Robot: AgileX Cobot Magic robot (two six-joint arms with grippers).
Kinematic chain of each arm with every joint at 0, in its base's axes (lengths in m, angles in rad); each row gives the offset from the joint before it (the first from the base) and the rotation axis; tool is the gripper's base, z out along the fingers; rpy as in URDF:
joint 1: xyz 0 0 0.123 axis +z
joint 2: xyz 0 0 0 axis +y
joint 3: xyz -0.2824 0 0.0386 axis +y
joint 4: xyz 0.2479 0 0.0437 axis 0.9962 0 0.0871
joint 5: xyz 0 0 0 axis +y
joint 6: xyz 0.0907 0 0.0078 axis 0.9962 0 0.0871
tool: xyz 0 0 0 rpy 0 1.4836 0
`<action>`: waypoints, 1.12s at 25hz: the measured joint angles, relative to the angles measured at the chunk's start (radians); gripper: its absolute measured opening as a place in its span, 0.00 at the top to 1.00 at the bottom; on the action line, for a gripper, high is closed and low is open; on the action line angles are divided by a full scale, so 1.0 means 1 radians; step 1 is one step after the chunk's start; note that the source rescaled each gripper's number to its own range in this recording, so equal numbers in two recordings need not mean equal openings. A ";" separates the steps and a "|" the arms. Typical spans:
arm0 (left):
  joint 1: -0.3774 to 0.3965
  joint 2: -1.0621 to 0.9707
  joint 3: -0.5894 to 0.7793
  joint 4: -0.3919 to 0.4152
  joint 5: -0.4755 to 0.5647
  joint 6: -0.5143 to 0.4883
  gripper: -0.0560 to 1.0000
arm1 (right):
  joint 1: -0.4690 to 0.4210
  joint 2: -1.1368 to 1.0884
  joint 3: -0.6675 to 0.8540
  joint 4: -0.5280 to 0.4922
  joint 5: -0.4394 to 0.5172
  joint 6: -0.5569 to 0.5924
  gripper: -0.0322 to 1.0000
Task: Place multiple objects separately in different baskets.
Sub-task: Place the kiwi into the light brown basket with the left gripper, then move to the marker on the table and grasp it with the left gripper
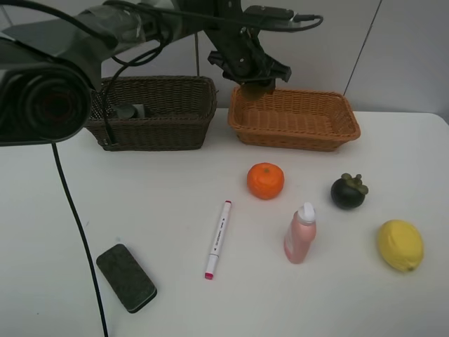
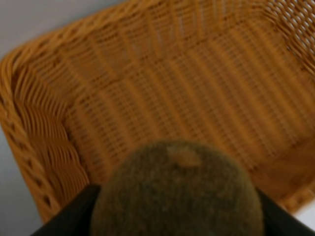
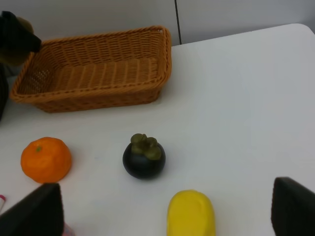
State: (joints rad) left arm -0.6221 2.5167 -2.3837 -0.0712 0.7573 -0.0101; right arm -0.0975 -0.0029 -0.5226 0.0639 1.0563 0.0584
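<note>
Closest to the lens in the left wrist view is the kiwi (image 2: 177, 196), fuzzy and brown, clamped between the two dark fingers (image 2: 74, 216) of the left pincer (image 1: 257, 84), whose jaws stand partway apart around it. Off to the left sits the dark brown basket (image 1: 154, 130), not underneath the fruit. Below the kiwi is the left end of the orange-tan basket (image 1: 302, 133), its woven floor stretching away rightward. I judge a plain release would drop the kiwi inside, close to that end wall. Further right, the right pincer (image 3: 167, 184) hangs wide open and empty over the counter (image 1: 175, 203), near the lemon (image 3: 191, 214).
</note>
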 joint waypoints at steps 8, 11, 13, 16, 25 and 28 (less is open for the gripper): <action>0.007 0.100 -0.038 0.049 -0.065 -0.050 0.00 | 0.000 0.000 0.000 0.000 0.000 0.000 0.00; 0.007 0.100 -0.043 0.046 -0.042 -0.053 0.00 | 0.000 0.000 0.000 0.000 0.000 0.000 0.00; 0.007 0.087 -0.050 0.027 0.028 -0.055 0.00 | 0.000 0.000 0.000 0.000 0.000 0.000 0.00; 0.007 0.047 -0.087 -0.045 0.208 -0.066 0.00 | 0.000 0.000 0.000 0.000 0.000 0.000 0.00; 0.004 -0.075 -0.097 -0.145 0.443 -0.158 0.00 | 0.000 0.000 0.000 0.000 0.000 0.000 0.00; -0.018 -0.165 0.073 -0.148 0.441 -0.148 0.00 | 0.000 0.000 0.000 0.000 0.000 0.000 0.00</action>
State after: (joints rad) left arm -0.6396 2.3516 -2.3112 -0.2196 1.1980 -0.1580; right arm -0.0975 -0.0029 -0.5226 0.0639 1.0563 0.0584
